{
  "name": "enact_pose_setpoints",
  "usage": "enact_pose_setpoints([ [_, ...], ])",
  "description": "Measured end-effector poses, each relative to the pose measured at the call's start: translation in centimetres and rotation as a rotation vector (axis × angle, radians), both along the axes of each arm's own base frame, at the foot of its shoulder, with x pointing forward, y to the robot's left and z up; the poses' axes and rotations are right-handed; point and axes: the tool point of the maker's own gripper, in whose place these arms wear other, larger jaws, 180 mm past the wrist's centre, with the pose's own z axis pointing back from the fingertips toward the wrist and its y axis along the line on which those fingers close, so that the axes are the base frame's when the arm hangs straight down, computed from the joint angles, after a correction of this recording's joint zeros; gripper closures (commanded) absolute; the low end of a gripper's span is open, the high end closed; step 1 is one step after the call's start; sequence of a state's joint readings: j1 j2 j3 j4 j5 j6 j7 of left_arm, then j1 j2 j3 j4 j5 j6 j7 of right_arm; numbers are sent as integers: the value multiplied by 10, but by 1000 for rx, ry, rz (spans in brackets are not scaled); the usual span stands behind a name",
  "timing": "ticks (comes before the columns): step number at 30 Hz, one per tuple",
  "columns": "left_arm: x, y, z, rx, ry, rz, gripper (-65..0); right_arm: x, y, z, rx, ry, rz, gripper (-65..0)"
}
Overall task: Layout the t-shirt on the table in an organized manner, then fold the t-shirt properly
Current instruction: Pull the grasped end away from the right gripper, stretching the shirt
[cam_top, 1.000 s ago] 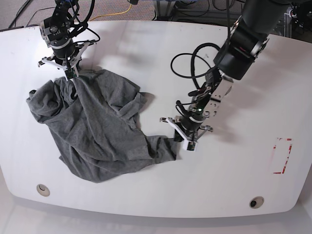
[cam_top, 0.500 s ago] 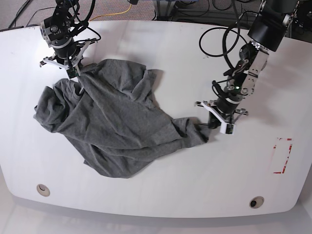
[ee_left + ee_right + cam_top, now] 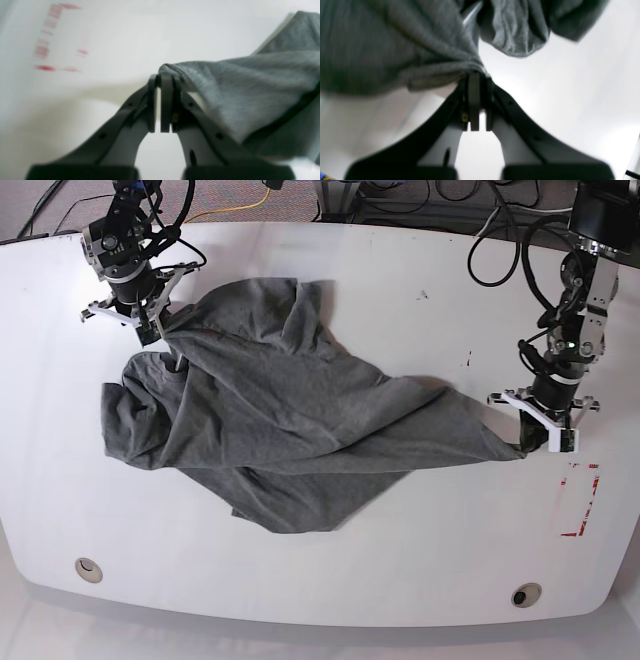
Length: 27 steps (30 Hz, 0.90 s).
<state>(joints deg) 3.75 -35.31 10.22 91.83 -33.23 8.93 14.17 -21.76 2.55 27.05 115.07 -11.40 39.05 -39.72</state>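
The grey t-shirt (image 3: 290, 420) lies rumpled and stretched across the white table (image 3: 400, 550), from upper left to mid right. My left gripper (image 3: 540, 442) is at the right in the base view, shut on the t-shirt's right tip; in the left wrist view the cloth (image 3: 237, 82) drapes from the closed left gripper (image 3: 162, 77). At the upper left my right gripper (image 3: 155, 332) is shut on the t-shirt's other end, and the right wrist view shows bunched fabric (image 3: 420, 50) pinched at the right gripper (image 3: 476, 75).
A red tape rectangle (image 3: 580, 500) lies just right of and below my left gripper. Two round cable holes (image 3: 88, 568) (image 3: 524, 594) sit near the table's front edge. Cables (image 3: 500, 240) trail at the back right.
My left gripper has pulled the t-shirt's tip far to the right, from mid table towards the red tape. The cloth has stretched out wide. The right gripper has stayed put.
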Motion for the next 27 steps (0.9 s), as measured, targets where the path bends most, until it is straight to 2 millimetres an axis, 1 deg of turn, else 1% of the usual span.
enact_pose_setpoints([
  [4,-1,12,24,23,-51,8,0,17,-4,12,-15,-47,8,0],
  [7,-4,20,47,44,-92,8,0,29,-6,20,-21,-80,10,0],
  [10,-9,28,62,51,-102,27,0,38,-10,28,-36,-105,17,0],
  [12,-11,36,72,56,-108,48,0,45,-13,34,-48,-123,20,0],
  [13,-12,36,73,59,-108,50,0,46,-14,36,-51,-127,18,0],
  [14,-14,40,81,62,-118,60,0,50,-14,39,-53,-138,18,0],
  [18,-17,43,98,69,-164,67,0,57,-17,46,-68,-157,31,0],
  [23,-17,49,113,71,-193,85,-1,64,-27,56,-106,-174,38,0],
  [27,-15,59,135,80,-251,110,-3,74,-34,69,-134,-207,48,0],
])
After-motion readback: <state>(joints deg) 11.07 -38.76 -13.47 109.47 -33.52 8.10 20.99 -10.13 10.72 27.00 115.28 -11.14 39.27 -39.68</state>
